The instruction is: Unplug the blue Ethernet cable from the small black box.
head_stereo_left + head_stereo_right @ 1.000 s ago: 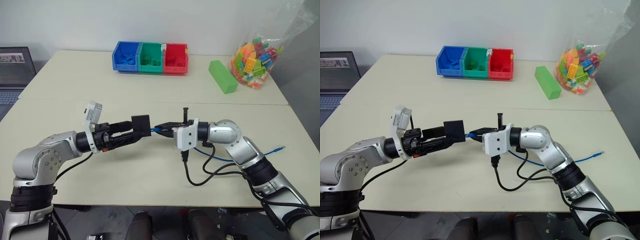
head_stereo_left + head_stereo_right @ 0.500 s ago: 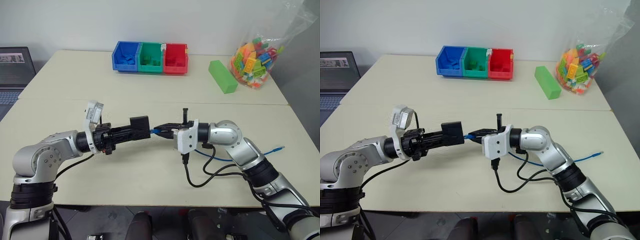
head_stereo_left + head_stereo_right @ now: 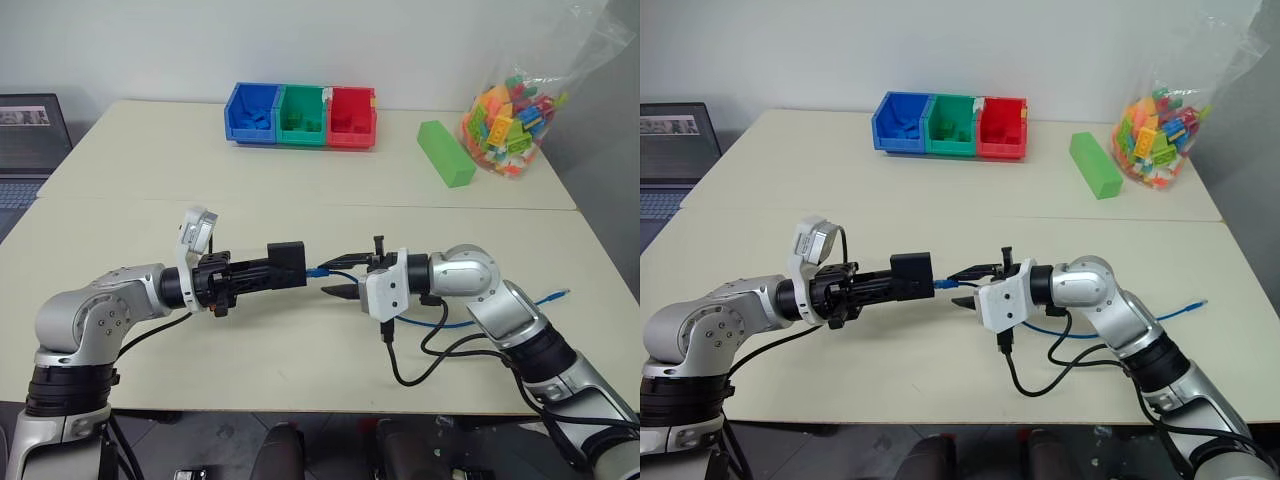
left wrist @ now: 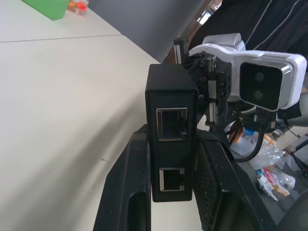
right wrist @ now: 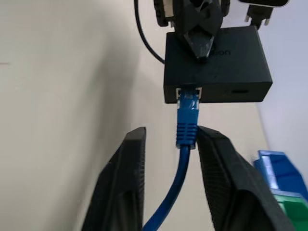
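Holding the small black box (image 3: 287,263) up off the table (image 3: 300,340), the left gripper (image 3: 270,270) has its two fingers clamped tight on the box's sides and points across toward the right arm. The blue cable (image 5: 185,139) is plugged into the side of the box that faces the right gripper (image 3: 343,275), and that gripper's fingers are spread apart with the cable running between them, one finger above and one below in the head views, neither one squeezing it. So the plug sits just past the right fingertips, between them and the box. From there the cable goes back past the right wrist, loops on the table under the forearm, and its loose end (image 3: 563,295) lies near the table's right edge. The right wrist view shows what the head views can't: the clear blue plug (image 5: 189,98) seated in the port, and the ribbed blue boot right behind it. The left wrist view shows the opposite face of the box, with two empty ports (image 4: 172,123) stacked one over the other and a finely textured matte surface. The box looks flat and squarish, the cable thin and bright blue. At the back of the table sit blue, green and red bins (image 3: 300,115), a green block (image 3: 445,153) and a bag of bricks (image 3: 510,115).
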Controlling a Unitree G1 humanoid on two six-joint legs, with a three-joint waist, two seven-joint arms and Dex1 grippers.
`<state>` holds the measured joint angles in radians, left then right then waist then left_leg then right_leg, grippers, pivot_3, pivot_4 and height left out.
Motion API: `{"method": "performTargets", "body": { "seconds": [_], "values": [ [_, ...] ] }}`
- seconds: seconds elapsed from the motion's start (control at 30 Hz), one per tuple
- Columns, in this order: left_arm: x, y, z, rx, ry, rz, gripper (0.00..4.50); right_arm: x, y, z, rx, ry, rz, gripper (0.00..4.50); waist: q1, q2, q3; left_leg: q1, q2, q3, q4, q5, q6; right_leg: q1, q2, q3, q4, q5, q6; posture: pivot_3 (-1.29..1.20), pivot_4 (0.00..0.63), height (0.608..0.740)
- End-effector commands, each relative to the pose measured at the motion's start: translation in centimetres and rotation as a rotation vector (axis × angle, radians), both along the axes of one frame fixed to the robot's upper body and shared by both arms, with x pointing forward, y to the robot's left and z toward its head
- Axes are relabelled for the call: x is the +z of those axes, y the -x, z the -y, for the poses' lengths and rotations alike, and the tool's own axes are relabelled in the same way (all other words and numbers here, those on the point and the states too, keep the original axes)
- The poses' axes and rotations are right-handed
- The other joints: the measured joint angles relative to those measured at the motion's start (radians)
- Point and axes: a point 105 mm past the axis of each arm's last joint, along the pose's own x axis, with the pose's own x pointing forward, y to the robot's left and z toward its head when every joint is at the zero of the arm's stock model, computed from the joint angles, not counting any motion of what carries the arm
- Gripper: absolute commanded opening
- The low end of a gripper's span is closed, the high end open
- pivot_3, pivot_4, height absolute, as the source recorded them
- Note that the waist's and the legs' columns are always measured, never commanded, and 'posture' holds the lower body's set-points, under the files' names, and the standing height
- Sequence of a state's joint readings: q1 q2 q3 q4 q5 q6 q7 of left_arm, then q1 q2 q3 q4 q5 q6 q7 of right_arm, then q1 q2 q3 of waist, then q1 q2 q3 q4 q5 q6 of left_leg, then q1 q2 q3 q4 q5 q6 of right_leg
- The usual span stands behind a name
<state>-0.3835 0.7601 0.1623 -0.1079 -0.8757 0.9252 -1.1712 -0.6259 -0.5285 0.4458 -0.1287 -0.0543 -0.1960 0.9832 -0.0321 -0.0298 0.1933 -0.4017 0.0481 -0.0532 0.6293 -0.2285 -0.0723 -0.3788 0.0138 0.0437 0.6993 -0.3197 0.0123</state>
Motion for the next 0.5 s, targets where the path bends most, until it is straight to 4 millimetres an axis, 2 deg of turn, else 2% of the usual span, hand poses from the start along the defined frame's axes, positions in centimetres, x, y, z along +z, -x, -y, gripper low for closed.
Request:
{"method": "performTargets", "body": {
  "seconds": [0.03, 0.17, 0.33, 0.5],
  "values": [
    [0.9, 0.6, 0.2, -0.061, -0.032, 0.069, 0.78, 1.7, 1.3, 0.4, -0.002, -0.085, -0.196, 2.24, 0.0, 0.0, 0.0, 0.0, 0.0, 0.0, 0.0, 0.0, 0.0, 0.0, 0.0, 0.0, 0.0, 0.0, 0.0, 0.0, 0.15, 0.74],
    [0.6, 0.9, 0.3, -0.105, -0.059, 0.08, 0.78, 2.5, 1.7, 0.7, -0.057, -0.184, -0.514, 2.24, 0.0, 0.0, 0.0, 0.0, 0.0, 0.0, 0.0, 0.0, 0.0, 0.0, 0.0, 0.0, 0.0, 0.0, 0.0, 0.0, 0.15, 0.74],
    [0.9, 0.9, 0.5, -0.126, -0.045, 0.09, 0.78, 2.0, 1.7, 0.8, -0.12, -0.262, -0.857, 2.24, 0.0, 0.0, 0.0, 0.0, 0.0, 0.0, 0.0, 0.0, 0.0, 0.0, 0.0, 0.0, 0.0, 0.0, 0.0, 0.0, 0.15, 0.74],
    [1.1, 0.9, 0.5, -0.129, -0.031, 0.082, 0.78, 1.3, 1.9, 0.3, -0.156, -0.331, -1.064, 2.24, -0.001, 0.0, 0.0, 0.0, 0.0, 0.0, 0.0, 0.0, 0.0, 0.0, 0.0, 0.0, 0.0, 0.0, 0.0, 0.0, 0.15, 0.74]
  ]
}}
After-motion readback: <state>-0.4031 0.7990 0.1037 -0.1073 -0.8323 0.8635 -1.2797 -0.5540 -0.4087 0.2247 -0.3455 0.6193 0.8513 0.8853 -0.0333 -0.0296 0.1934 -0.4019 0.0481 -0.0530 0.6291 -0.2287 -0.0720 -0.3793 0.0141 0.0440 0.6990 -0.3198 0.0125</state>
